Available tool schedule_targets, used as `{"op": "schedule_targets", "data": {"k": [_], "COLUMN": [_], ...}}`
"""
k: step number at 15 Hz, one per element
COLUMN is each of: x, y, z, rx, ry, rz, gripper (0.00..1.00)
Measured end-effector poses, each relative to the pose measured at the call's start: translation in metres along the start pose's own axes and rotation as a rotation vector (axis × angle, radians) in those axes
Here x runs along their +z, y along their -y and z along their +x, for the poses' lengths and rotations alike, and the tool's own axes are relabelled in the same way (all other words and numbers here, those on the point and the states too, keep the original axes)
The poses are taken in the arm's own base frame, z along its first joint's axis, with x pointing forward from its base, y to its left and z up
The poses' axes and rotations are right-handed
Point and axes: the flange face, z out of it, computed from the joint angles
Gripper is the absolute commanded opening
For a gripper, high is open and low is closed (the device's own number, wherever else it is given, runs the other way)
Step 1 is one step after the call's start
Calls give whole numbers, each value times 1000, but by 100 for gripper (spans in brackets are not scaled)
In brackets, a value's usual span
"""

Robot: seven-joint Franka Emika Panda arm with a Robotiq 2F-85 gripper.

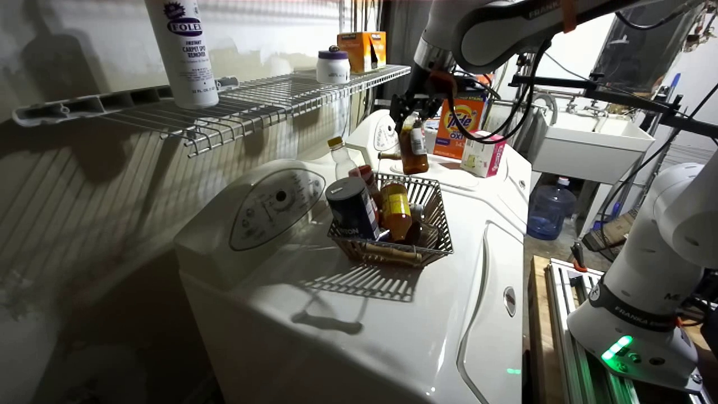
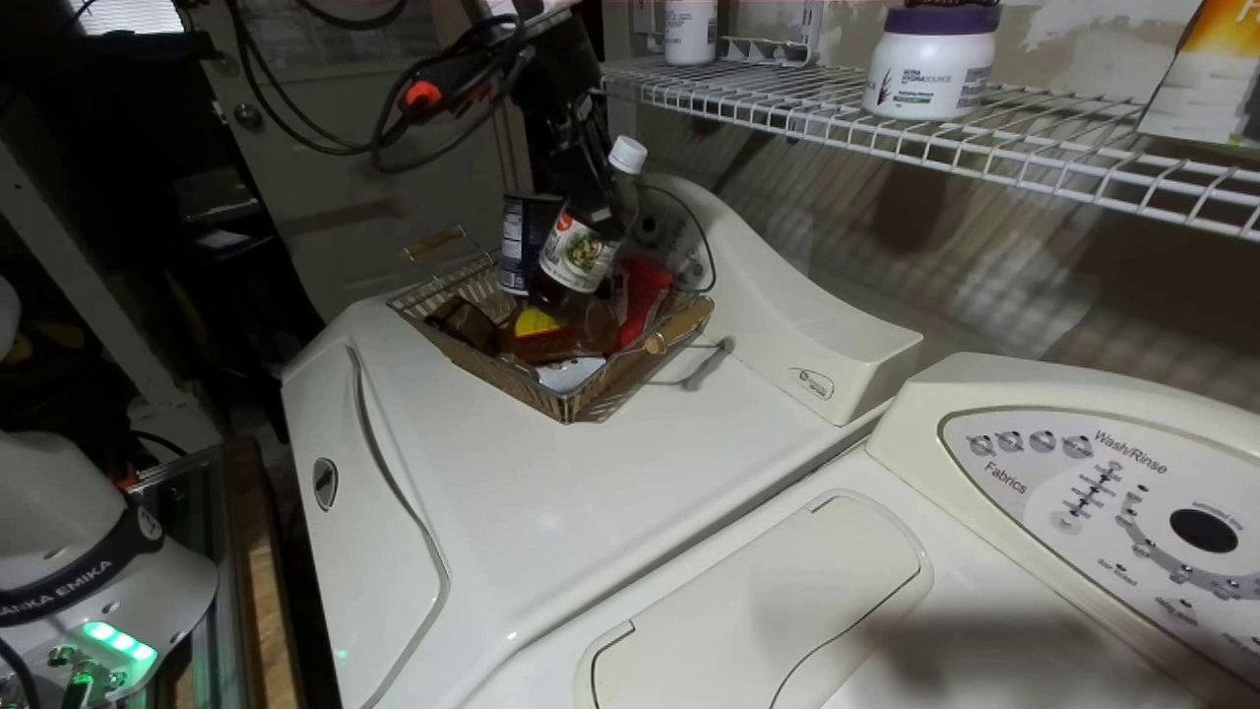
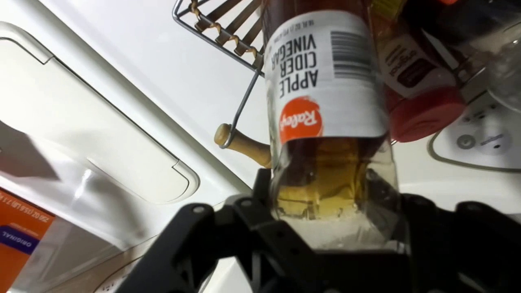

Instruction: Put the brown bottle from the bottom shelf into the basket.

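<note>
"What stood where, left to right?"

"In an exterior view, the wire shelf [image 1: 289, 106], then the basket [image 1: 440, 217] on a white machine [image 1: 336, 359], containers [image 1: 396, 216] crowded inside."

"And the brown bottle [image 1: 414, 157]?"

"In the air near the basket's far rim, tilted; I couldn't tell whether it was directly overhead. The gripper [image 1: 413, 119] pinched it below its white cap [image 2: 628, 155]."

"The arm [image 1: 496, 33]?"

"It reached in high from the right, wrist bent, gripper pointing steeply down. Its base [image 1: 634, 331] stood at the right, on a metal frame [image 1: 560, 314]."
</note>
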Motion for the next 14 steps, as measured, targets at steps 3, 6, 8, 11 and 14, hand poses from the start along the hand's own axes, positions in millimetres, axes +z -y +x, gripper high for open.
{"op": "schedule_targets", "data": {"k": [3,6,8,11,14], "x": [13,24,29,34,37], "y": [-6,-10,-12,-13,-10], "z": [-6,-13,-16,-20,-23], "rx": [38,55,57,53,55], "ry": [-21,-29,-32,-47,-67], "rz": [-14,-37,-54,-68,-64], "gripper": [32,32,32,32,32]}}
